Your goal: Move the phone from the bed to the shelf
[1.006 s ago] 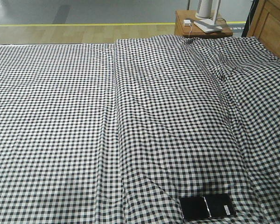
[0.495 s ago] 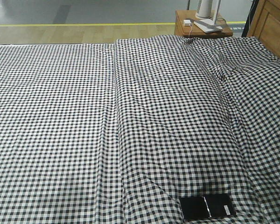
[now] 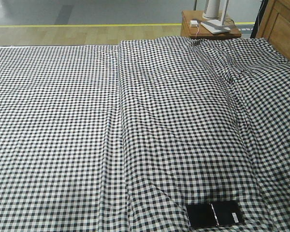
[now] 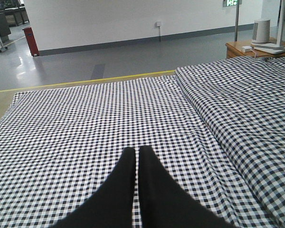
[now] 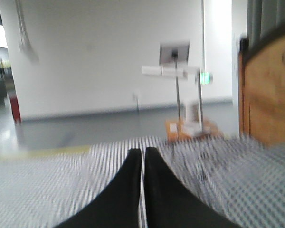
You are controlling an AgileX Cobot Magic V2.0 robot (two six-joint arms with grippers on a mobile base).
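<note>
Phone [image 3: 215, 214] lies untouched on gingham bed [image 3: 63, 121]. Left gripper [image 4: 135, 151], right gripper [image 5: 143, 152] both closed, empty. Whole task left.

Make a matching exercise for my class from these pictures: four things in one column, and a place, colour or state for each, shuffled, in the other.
Things:
1. phone
2. bedside table
3. left gripper
4. floor line

Descriptions:
A. yellow
B. shut
C. lying flat on the bed, lower right of the front view
D. beyond the bed's far edge, to the right

Pairs: 1-C, 2-D, 3-B, 4-A
</note>
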